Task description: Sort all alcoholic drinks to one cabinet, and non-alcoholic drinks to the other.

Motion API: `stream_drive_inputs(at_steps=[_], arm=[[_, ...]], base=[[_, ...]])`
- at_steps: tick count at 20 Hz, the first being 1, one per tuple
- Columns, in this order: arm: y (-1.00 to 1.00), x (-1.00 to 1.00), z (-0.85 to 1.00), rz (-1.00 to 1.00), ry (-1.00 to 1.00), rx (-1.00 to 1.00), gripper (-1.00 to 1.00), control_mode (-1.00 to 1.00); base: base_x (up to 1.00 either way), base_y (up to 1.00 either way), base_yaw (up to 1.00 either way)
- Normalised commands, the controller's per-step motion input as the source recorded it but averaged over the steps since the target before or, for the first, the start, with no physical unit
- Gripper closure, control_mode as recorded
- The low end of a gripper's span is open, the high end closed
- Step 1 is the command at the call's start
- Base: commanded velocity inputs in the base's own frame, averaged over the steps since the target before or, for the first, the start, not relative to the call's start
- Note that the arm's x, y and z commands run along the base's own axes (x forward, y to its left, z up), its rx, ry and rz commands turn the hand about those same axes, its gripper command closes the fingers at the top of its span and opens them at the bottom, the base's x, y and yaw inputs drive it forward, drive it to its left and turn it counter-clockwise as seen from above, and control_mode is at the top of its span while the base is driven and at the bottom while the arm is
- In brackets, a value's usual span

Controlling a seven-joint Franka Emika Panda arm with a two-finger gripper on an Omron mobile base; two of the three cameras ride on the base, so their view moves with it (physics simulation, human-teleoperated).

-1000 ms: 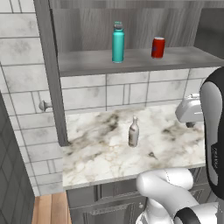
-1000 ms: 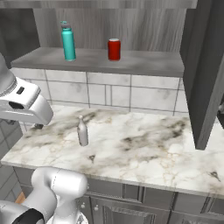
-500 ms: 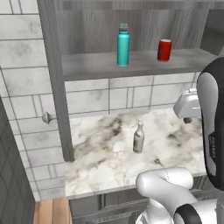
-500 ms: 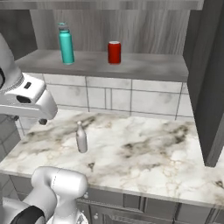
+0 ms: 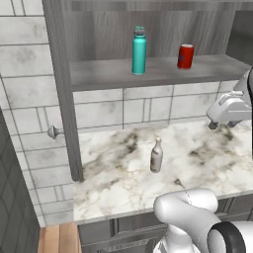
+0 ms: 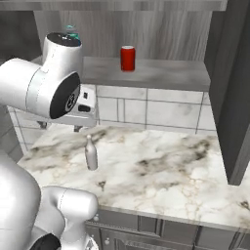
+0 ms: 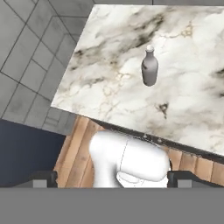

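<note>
**Slim bottle at risk of being tipped**

The pale bottle stands upright on the marble counter, well apart from the gripper, whose jaws are spread wide and empty. Should it be approached off-centre, it could be toppled. The teal bottle and red can are already shelved in the cabinet.

- I see a tall teal cylindrical bottle standing upright on the grey shelf of the open dark grey wood-grain wall cabinet.
- A short red soda can stands apart, right of it.
- Below, a slim pale long-necked bottle stands upright on the white marble counter.
- My gripper hangs at the right edge, above the counter.
</note>
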Motion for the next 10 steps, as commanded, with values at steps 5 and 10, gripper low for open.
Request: stream_drive_inputs(at_steps=[5,10], arm=[[0.0,0.55,-0.57,0.27,0.0,0.12,-1.0,-1.0],[0.0,0.45,-0.48,0.22,-0.06,0.14,-1.0,-1.0]], base=[[0.0,0.0,0.0],[0.0,0.0,0.0]])
